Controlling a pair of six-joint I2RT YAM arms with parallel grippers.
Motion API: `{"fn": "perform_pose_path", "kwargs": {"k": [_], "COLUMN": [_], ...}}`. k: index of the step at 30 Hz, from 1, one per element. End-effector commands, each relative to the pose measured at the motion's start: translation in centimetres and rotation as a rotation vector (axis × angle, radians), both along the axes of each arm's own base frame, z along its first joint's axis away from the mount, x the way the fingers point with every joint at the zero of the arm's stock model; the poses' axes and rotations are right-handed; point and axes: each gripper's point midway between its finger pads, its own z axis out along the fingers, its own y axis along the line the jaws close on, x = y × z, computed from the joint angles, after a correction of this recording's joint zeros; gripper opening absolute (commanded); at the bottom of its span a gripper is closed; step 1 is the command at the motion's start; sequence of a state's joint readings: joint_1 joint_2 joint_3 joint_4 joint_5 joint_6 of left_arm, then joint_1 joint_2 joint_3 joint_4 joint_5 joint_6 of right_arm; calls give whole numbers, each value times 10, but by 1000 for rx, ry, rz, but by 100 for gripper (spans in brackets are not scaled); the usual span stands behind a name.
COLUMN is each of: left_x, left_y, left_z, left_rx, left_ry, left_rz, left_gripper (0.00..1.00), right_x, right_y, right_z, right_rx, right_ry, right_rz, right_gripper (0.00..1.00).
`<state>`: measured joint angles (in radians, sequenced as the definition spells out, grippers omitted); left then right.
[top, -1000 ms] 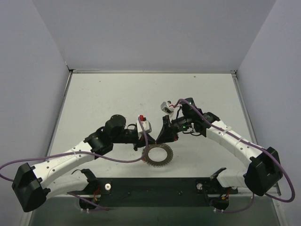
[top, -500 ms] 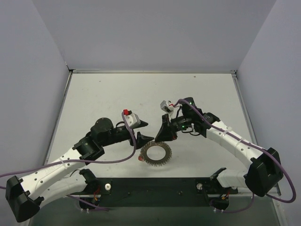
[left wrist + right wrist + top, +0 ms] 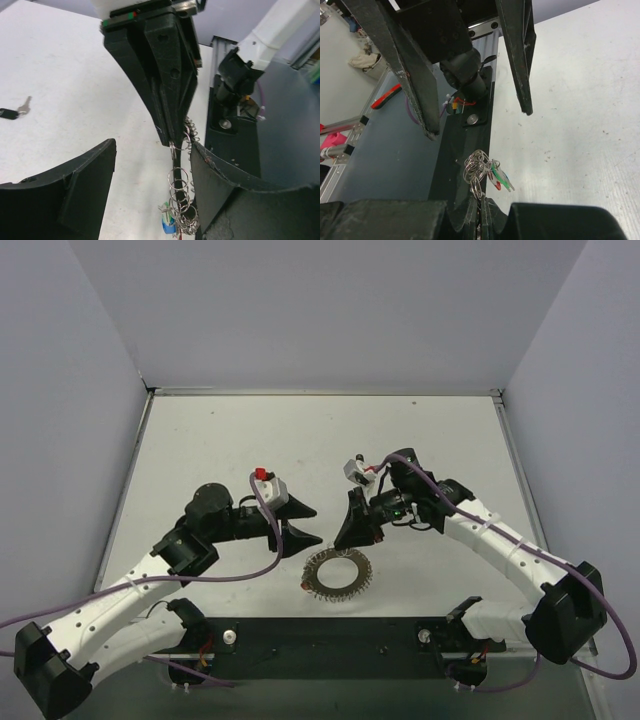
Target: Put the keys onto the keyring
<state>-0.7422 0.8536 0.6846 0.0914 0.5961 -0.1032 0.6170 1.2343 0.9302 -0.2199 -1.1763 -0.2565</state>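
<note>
Keyring: big silver ring with the coily rim, front-centre of the table, between the two arms and just ahead of the black base plate
Keyring facing: from the top cam the hole looks pretty much straight up at the camera, and the oval reads a bit wider left-to-right
Keyring edge-on: the left wrist cam catches it edge-on like a spring, with the long axis running straight away from the pinching tips and down the frame
Resting or hanging: honestly can't tell if the far rim touches the table or floats just above it
Keys: small bunch already on the ring, green and red heads fanned out toward the table side, plus a blue head at the low end in the left wrist cam
Right gripper: jaws pinched tight on the top edge of the keyring, thin wire clamped right at the tips
Left gripper: jaws spread wide, holding nothing, tips aimed at the right gripper's tips and just beside them, one finger on each side of the ring in its own cam
Black key: lying loose and flat on the table, silver blade pointing up-right in the left wrist cam, well apart from the ring
</note>
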Motion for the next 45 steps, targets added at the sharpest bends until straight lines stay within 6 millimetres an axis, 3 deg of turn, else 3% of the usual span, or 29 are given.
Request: {"fn": "perform_pose_path", "kwargs": {"k": [1, 8, 14, 33, 40, 43, 44, 45], "left_x": [-25, -35, -41, -30, -32, -30, -27, -26], "left_y": [-9, -21, -23, -40, -46, -49, -50, -50], "left_z": [21, 13, 19, -13, -19, -15, -16, -15], "left_rx": [-57, -17, -25, 68, 83, 69, 70, 70], "left_ry": [-12, 66, 72, 195, 223, 216, 214, 215], "left_rz": [-179, -316, -360, -367, -391, -383, -369, -358], "left_gripper": [68, 58, 48, 44, 29, 11, 0, 0], "right_x": [-19, -19, -20, -13, -6, -2, 0, 1], "right_y": [0, -1, -4, -5, -4, -3, -3, -3], "right_z": [43, 44, 42, 38, 32, 31, 30, 30], "right_rx": [127, 111, 91, 58, 30, 17, 13, 7], "right_ry": [-65, -62, -62, -90, -92, -99, -104, -108], "right_rz": [134, 135, 121, 77, 52, 36, 30, 22], "right_gripper": [0, 0, 0, 0, 0, 0, 0, 2]}}
